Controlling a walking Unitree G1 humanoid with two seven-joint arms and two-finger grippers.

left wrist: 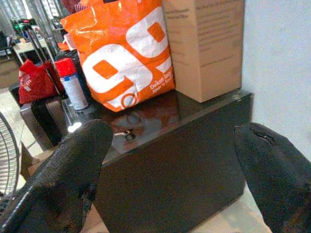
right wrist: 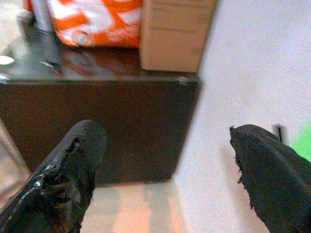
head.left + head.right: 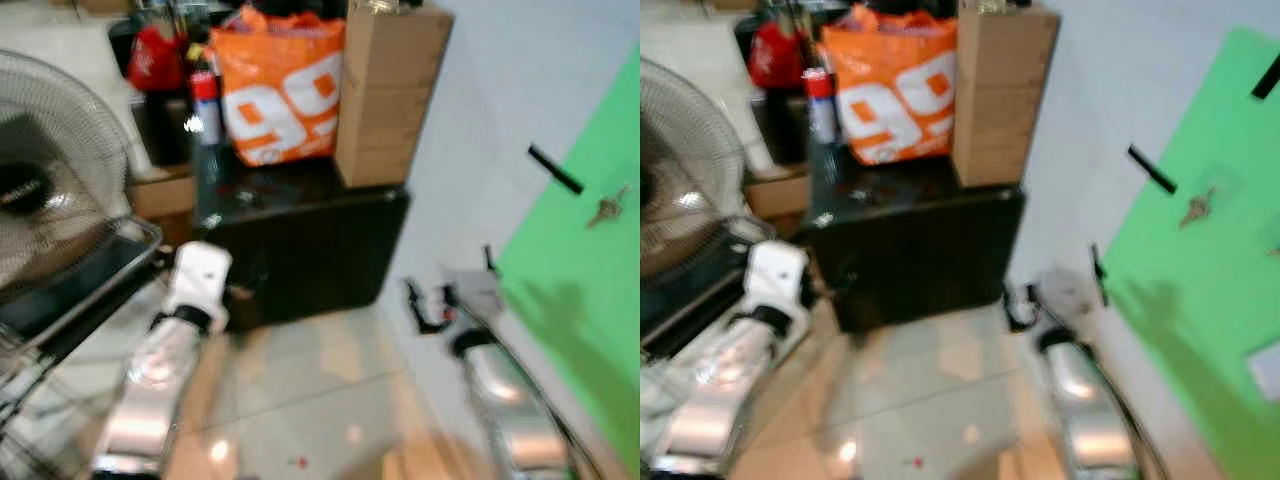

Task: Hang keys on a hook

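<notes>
The scene is being viewed forward and downward from the head, blurred, toward the black cabinet (image 3: 300, 250) and green board (image 3: 1200, 300). The same cabinet is being framed closer by both wrist cameras, along wide-spread fingers (image 1: 63, 170).

A dark cabinet (image 3: 300, 250) loaded with an orange bag (image 3: 280, 85) and a cardboard box (image 3: 385, 90) blocks the front, while bare tiled floor (image 3: 300, 400) lies open before it.

big white "99" on the orange bag (image 1: 124, 58); there's smaller white print under it but i can't make it out; the cardboard box (image 1: 206, 43) has printed lines too, way too blurry
</notes>
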